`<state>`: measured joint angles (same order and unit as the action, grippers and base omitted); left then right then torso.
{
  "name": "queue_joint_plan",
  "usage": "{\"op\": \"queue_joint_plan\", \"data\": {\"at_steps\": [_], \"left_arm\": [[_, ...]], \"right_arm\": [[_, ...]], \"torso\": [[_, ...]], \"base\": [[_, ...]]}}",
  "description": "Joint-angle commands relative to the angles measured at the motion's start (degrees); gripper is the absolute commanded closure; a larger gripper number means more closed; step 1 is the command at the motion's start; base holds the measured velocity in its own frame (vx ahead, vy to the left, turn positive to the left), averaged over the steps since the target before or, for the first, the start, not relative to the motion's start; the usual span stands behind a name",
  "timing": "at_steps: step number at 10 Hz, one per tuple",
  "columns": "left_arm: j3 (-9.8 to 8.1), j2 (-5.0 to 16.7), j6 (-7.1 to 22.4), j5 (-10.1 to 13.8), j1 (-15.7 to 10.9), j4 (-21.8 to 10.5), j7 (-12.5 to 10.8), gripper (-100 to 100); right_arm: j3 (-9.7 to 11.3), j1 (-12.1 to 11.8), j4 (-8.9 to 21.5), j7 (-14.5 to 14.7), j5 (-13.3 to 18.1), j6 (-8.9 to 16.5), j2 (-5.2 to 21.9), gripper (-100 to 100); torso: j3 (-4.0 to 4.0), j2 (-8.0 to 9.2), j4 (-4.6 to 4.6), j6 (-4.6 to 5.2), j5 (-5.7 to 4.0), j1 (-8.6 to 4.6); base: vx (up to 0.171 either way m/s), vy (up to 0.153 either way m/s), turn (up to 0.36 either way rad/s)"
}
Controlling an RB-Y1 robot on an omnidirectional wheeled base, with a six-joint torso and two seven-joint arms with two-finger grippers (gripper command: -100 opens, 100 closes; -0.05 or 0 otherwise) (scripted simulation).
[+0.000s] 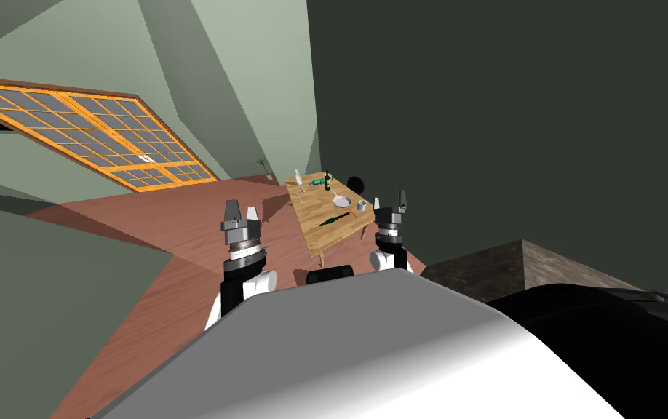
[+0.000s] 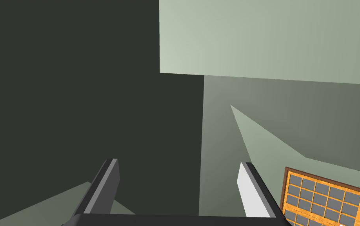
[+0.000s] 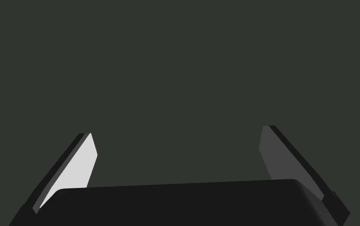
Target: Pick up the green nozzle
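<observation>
Wooden table [image 1: 324,237] ahead (plate [image 1: 341,200], cup [image 1: 362,205], bottle [image 1: 333,220]), left hand [image 1: 241,207], right hand [image 1: 390,200] both spread.

Home dining room: light wooden table [image 1: 312,206] at 12 o'clock, set with white round plate [image 1: 341,200], dark green bottle [image 1: 332,220]; orange-framed gridded window [image 1: 100,134] at 10 o'clock; reddish-brown plank floor [image 1: 180,240].

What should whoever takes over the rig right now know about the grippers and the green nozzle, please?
Grippers: left gripper and right gripper are both open, empty and raised in front.
Things: the nozzle is likely the small green thing at the far end of the table, well beyond both grippers.
Done: nothing grasped yet.
Left: drive up to the table, reach, grip the nozzle, lift.
</observation>
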<state>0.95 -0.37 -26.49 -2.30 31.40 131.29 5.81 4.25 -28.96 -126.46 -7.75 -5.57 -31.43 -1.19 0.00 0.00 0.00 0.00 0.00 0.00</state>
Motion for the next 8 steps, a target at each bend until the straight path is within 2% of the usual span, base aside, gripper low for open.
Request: {"op": "queue_joint_plan", "data": {"at_steps": [1, 4, 8], "left_arm": [[0.0, 0.0, 0.0, 0.0, 0.0, 0.0, 0.0, 0], [0.0, 0.0, 0.0, 0.0, -0.01, 0.0, 0.0, 0], [0.0, 0.0, 0.0, 0.0, -0.01, 0.0, 0.0, 0]], "right_arm": [[0.21, 0.52, 0.63, 0.36, 0.72, 0.1, 2.12, -100], [1.05, 2.58, 3.17, 1.79, 3.63, 0.49, 7.23, -100], [3.07, 7.22, 9.13, 5.08, 9.96, 1.34, 14.68, -100]], "torso": [[0.0, 0.0, 0.0, 0.0, 0.0, 0.0], [0.09, 0.15, 0.03, -0.01, -0.03, -0.15], [0.07, 0.12, 0.02, -0.02, -0.05, -0.21]], "base": [[-0.02, -0.013, 0.03], [-0.041, -0.037, 0.068], [-0.035, -0.046, 0.13]]}}
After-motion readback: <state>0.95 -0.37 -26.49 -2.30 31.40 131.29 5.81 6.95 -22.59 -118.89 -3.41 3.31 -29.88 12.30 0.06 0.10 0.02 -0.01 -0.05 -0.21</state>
